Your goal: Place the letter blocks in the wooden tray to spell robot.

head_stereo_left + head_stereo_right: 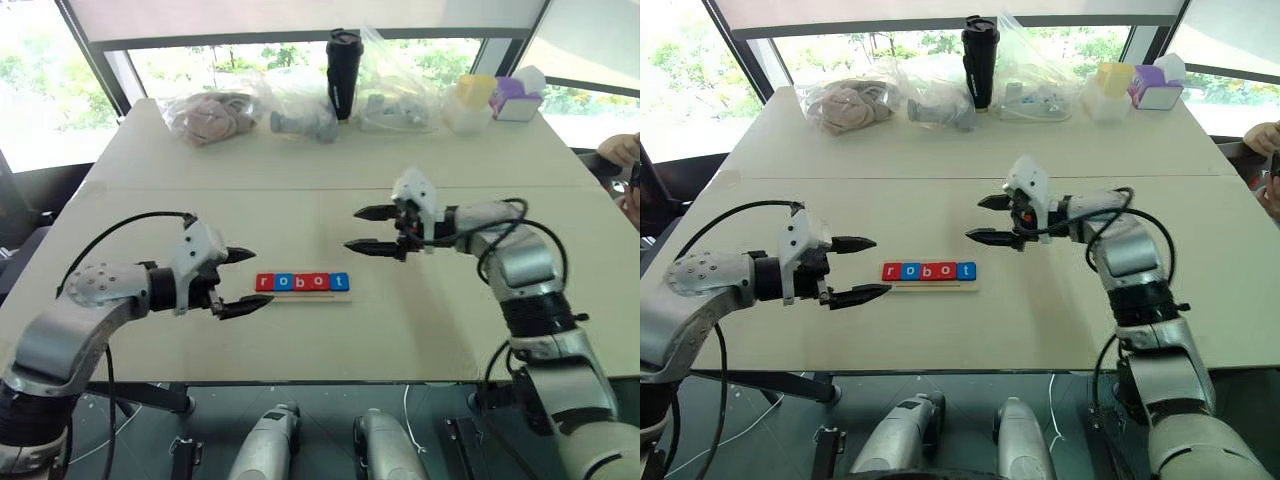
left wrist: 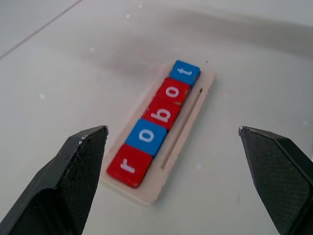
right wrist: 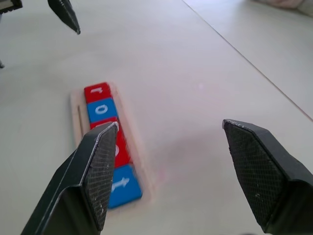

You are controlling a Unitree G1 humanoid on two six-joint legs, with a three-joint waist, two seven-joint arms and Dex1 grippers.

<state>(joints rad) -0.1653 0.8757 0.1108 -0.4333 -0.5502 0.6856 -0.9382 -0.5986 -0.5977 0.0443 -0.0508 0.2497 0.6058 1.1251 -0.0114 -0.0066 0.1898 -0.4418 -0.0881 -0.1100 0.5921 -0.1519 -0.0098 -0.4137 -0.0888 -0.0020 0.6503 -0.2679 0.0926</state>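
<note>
The right gripper [image 1: 370, 229] hangs above the table with its two black fingers spread apart and nothing between them, pointing toward the middle of the table from just beyond the tray's right end. Across from it the left gripper [image 1: 243, 282] is also spread wide and empty, its fingertips level with the tray's left end and just beside it, not touching.

Between the two lies the wooden tray [image 2: 188, 131], flat on the pale table [image 1: 420, 320] near the front edge. The letter blocks [image 1: 302, 282] sit in it in one tight row, edge to edge: red r, blue o, red b, red o, blue t. Read from the robot's side they spell the word, so I would judge the job done, with both arms standing clear.

The blocks look like small, stiff, light tiles with a glossy face, likely a bit slippery. They lie so close that a finger could hardly get between neighbours; if one needed lifting, I would take it across the two free edges, front and back, and gently, since a nudge could push the whole row along or shift the light tray. A narrow groove runs along the tray in front of the row.

Farther off, along the far edge of the table, stand a dark tumbler [image 1: 343, 72], several clear plastic bags [image 1: 215, 115] and some pastel containers [image 1: 495, 98].
</note>
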